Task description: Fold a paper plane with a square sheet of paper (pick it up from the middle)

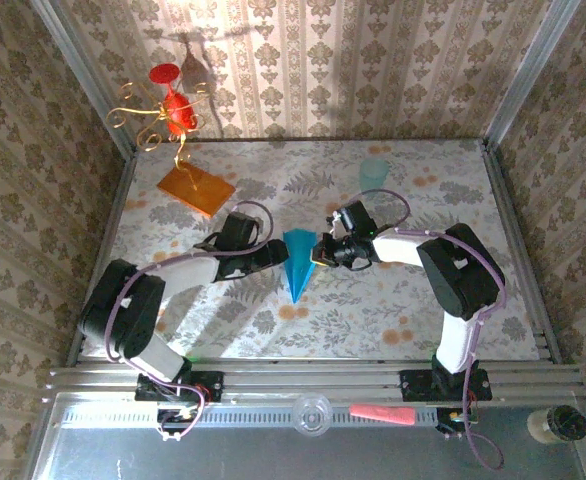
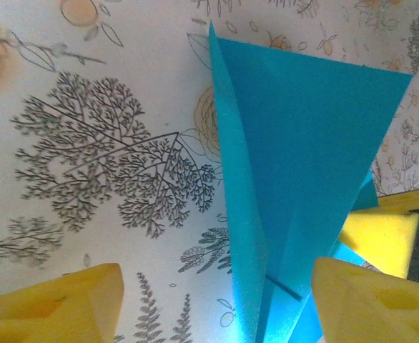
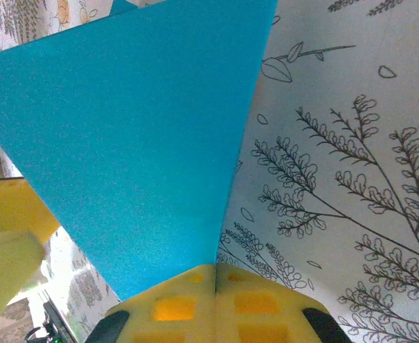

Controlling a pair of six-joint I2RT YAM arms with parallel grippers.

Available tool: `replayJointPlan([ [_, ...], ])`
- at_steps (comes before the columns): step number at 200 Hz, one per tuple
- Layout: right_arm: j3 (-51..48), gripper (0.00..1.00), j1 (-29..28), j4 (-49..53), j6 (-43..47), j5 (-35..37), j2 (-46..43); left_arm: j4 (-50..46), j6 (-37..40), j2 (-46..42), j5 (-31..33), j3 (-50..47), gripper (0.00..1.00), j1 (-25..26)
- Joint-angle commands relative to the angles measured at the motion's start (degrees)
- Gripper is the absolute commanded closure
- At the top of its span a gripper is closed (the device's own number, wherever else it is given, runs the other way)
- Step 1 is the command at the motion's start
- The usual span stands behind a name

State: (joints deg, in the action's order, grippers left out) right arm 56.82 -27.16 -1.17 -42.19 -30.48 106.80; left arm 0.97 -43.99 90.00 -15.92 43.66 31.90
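Observation:
The teal-blue paper plane lies mid-table, a pointed dart with its tip toward the near edge. My right gripper is at its right side. In the right wrist view its yellow pads are pressed together on the edge of the paper plane. My left gripper is at the plane's left side. In the left wrist view it stands open, with a raised flap of the plane between its fingers; the right finger is against the paper and the left finger is well apart from it.
An orange slab lies at the back left, below a red and gold ornament. A pale mint cup stands at the back right. Patterned walls enclose the table on three sides. A pink strip lies on the front rail.

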Motion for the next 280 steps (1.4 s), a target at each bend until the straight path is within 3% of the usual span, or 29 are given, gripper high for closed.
replayJointPlan([
  [1, -0.38, 0.99, 0.01, -0.39, -0.43, -1.09, 0.47, 0.70, -0.64, 1.85, -0.69, 2.72, 0.36, 0.78],
  [75, -0.55, 0.99, 0.17, -0.31, -0.76, -0.82, 0.27, -0.32, -1.25, 6.67, 0.07, 5.77, 0.76, 1.54],
  [123, -1.70, 1.00, 0.87, -2.13, -1.59, -0.23, -2.02, 1.48, -2.52, 3.54, 3.01, 4.18, 0.95, 1.20],
  [153, -0.56, 0.99, 1.73, 0.48, -0.35, 0.29, -2.70, 3.22, -4.22, 1.29, 3.41, 1.82, 1.00, -0.20],
  [280, 5.01, 0.94, 2.79, 8.14, 5.01, 0.95, 2.91, 6.85, -6.47, 6.56, -1.77, 0.26, 1.00, -1.58],
])
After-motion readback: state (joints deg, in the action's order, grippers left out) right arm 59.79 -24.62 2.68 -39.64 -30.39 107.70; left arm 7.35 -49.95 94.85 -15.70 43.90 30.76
